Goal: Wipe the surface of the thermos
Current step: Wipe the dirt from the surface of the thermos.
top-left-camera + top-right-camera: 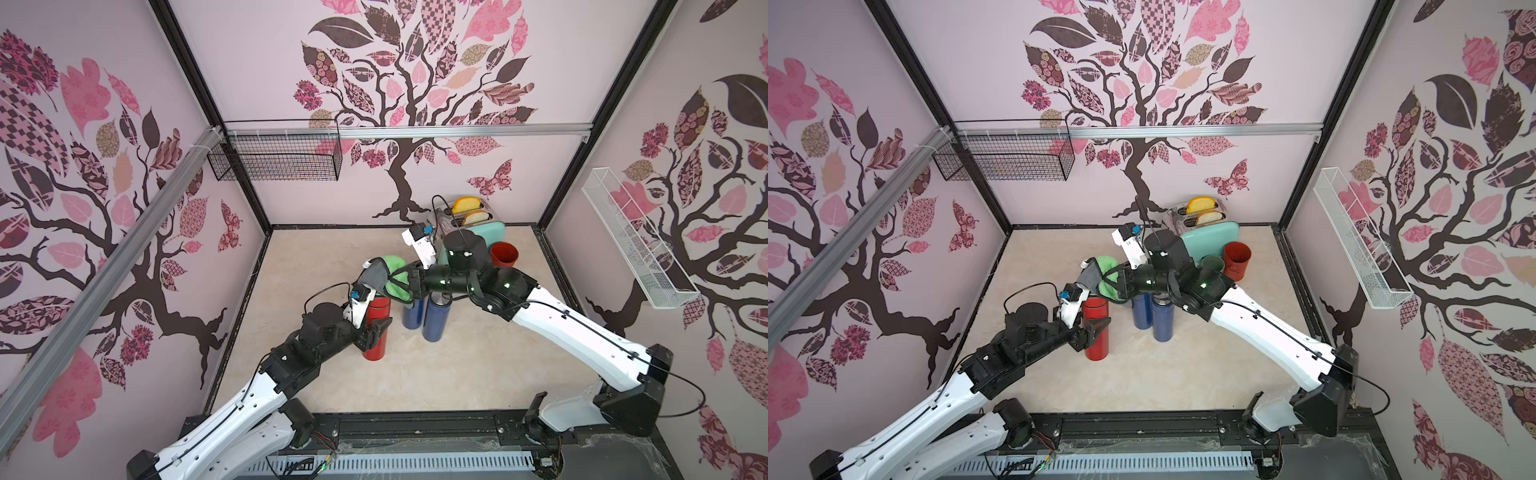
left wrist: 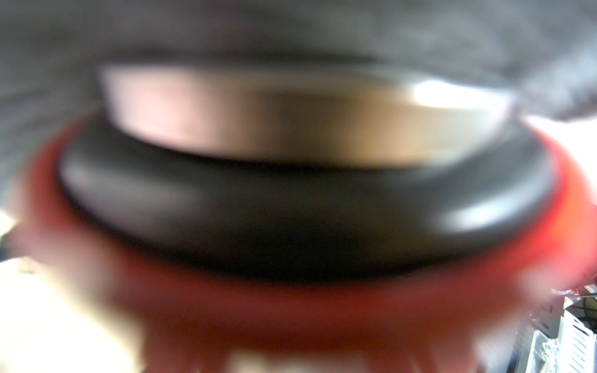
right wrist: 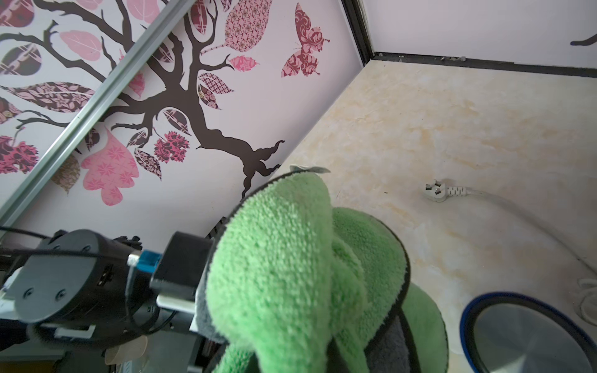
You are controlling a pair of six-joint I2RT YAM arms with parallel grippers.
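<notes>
The left gripper [image 1: 377, 328] clamps the red thermos [image 1: 374, 350], upright mid-table. At its 12 o'clock the green cloth [image 1: 395, 264], its white tag [image 1: 367, 264] unreadable, is pinched tight by the right gripper [image 1: 398, 283]. Blue bottles [image 1: 434, 324] stand at its 3 o'clock.

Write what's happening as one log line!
left fingers: clamped on red thermos | right fingers: shut on green cloth | cloth: at thermos lid
</notes>
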